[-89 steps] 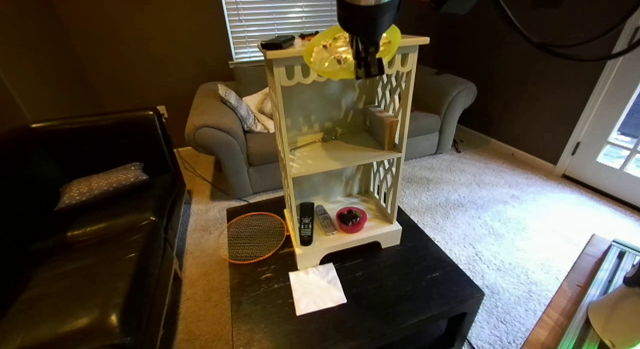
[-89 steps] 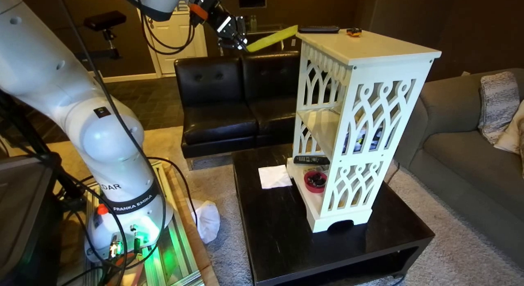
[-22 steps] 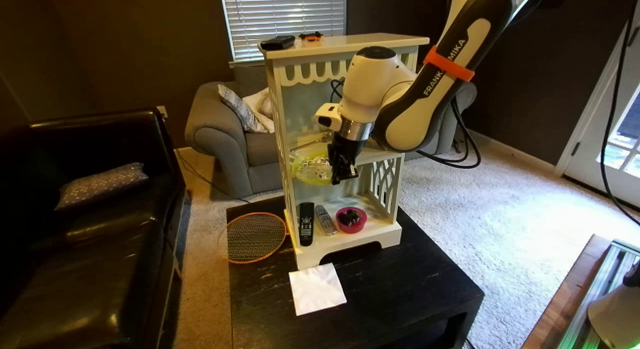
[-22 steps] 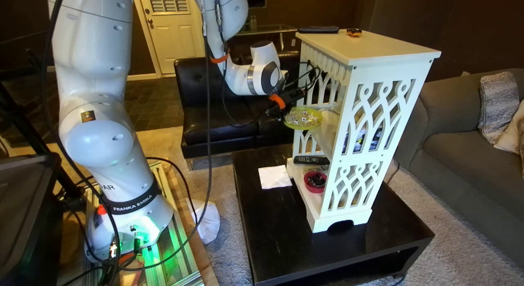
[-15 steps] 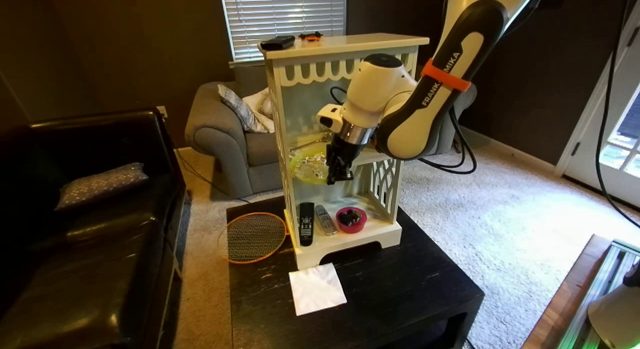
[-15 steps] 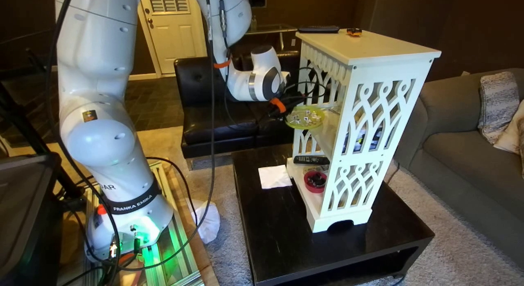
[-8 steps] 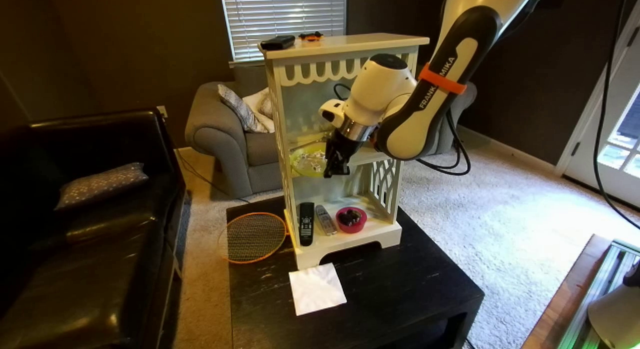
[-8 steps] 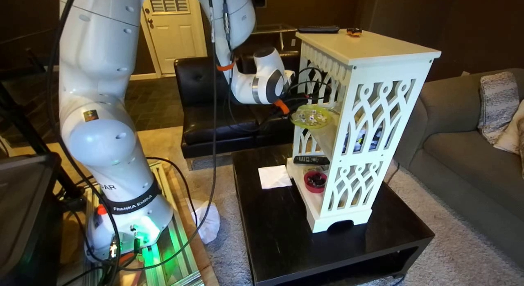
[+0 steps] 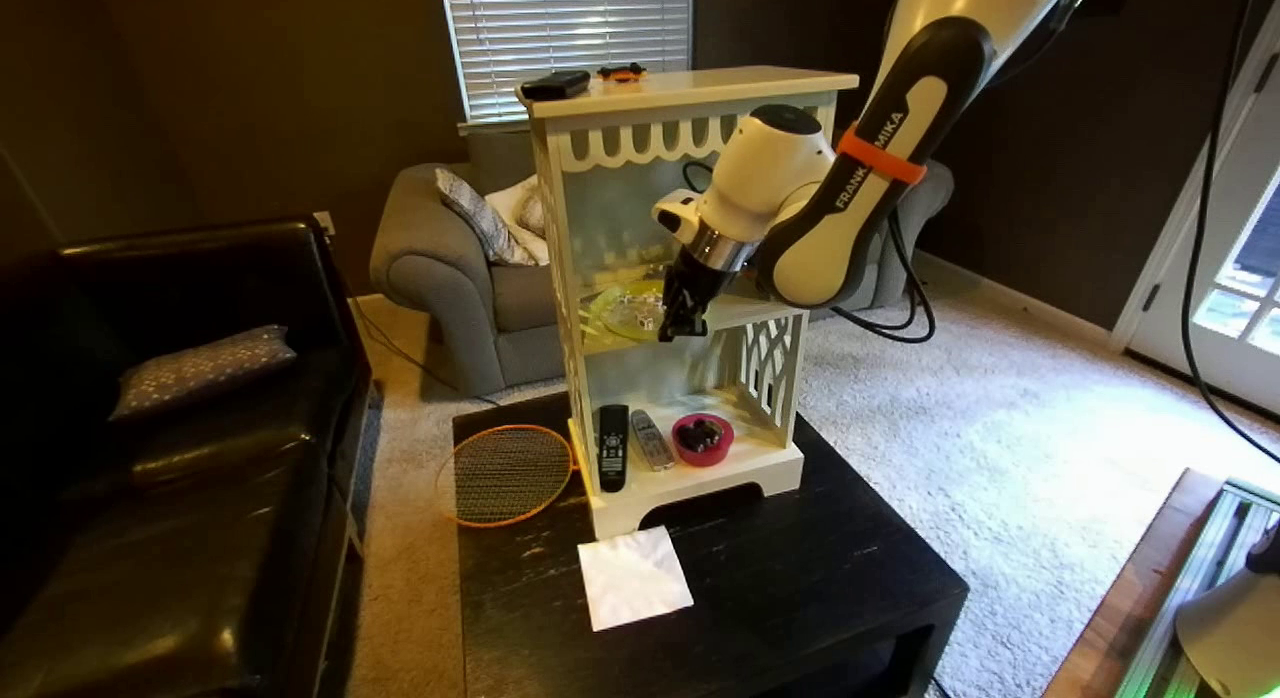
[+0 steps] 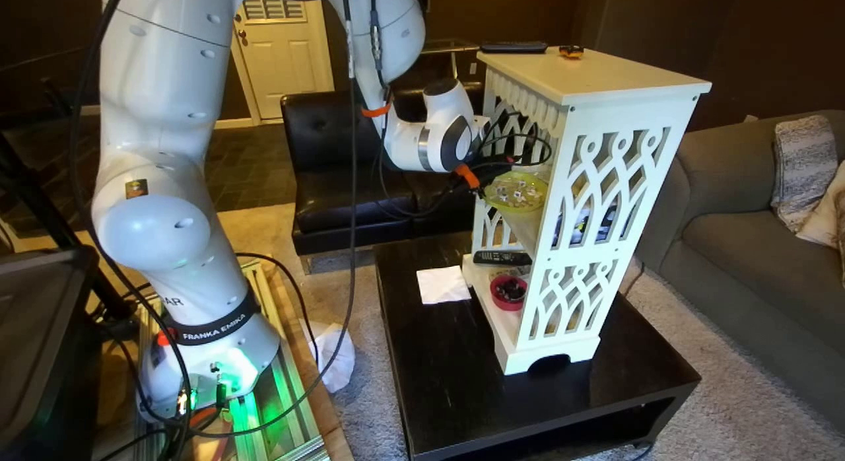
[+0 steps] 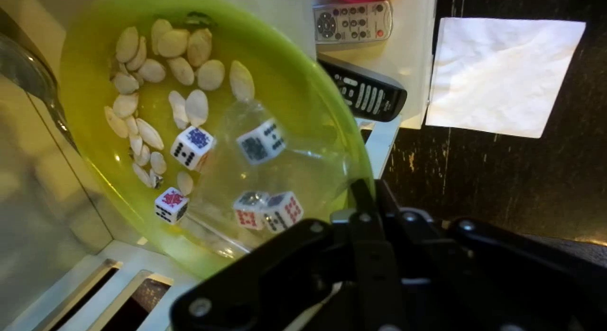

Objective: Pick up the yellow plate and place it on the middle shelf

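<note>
The yellow plate (image 9: 622, 316) is held at the level of the middle shelf (image 9: 742, 314), over its front part. It also shows in an exterior view (image 10: 517, 191) above the middle shelf (image 10: 526, 228). Seeds and several dice, some in clear plastic, lie on the plate in the wrist view (image 11: 280, 60). My gripper (image 11: 374, 193) is shut on the plate's near rim, one finger inside and one outside. In an exterior view the gripper (image 9: 683, 328) is at the shelf's front opening. I cannot tell whether the plate touches the board.
A metal utensil (image 11: 28, 68) lies behind the plate. On the lowest board are a black remote (image 9: 613, 448), a grey remote (image 9: 652, 440) and a red bowl (image 9: 703, 440). The cream side panel (image 10: 594, 183) and top board (image 10: 594, 74) bound the opening. A box (image 10: 584, 226) shows through the panel.
Since several seconds ago, the plate has come down from top-board height to the middle shelf. In the last second, gripper and plate moved further into the opening and slightly up.
</note>
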### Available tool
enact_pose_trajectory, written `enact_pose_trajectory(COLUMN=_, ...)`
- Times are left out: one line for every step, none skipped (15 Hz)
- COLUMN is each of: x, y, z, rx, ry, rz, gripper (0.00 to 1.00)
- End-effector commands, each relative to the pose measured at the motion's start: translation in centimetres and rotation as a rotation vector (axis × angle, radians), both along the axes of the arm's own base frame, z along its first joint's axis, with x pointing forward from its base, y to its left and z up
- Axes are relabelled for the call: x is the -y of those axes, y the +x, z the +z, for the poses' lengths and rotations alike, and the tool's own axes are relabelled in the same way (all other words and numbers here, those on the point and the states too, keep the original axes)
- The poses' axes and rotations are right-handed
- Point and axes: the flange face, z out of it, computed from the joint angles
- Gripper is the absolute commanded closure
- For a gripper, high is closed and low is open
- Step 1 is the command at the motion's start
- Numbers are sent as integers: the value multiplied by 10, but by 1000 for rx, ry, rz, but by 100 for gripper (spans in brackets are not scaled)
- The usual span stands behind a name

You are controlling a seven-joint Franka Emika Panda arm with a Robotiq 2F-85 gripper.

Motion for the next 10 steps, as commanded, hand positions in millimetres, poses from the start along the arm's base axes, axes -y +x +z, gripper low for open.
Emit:
enact_pose_trajectory(x=17, y=10, z=1, rx=2, ry=14, rz=-18, gripper=99)
enact_pose_trajectory(x=23, y=11, z=2, rx=1, ry=16, rz=-24, gripper=99)
enact_pose_trajectory(x=28, y=12, z=3, rx=-1, ry=19, rz=-28, gripper=99)
enact_pose_trajectory(x=32, y=14, z=4, rx=2, ry=19, rz=-31, gripper=99)
enact_pose_trajectory(x=37, y=15, z=6, rx=5, ry=18, rz=-30, gripper=99)
enact_pose_trajectory(x=40, y=16, z=6, rx=6, ry=21, rz=-26, gripper=99)
enact_pose_trajectory(x=43, y=19, z=7, rx=8, ry=17, rz=-24, gripper=99)
enact_pose_trajectory(x=45, y=21, z=7, rx=6, ry=15, rz=-22, gripper=99)
enact_pose_trajectory(x=49, y=24, z=7, rx=3, ry=5, rz=-23, gripper=99)
enact_pose_trajectory(x=51, y=26, z=7, rx=-4, ry=1, rz=-26, gripper=99)
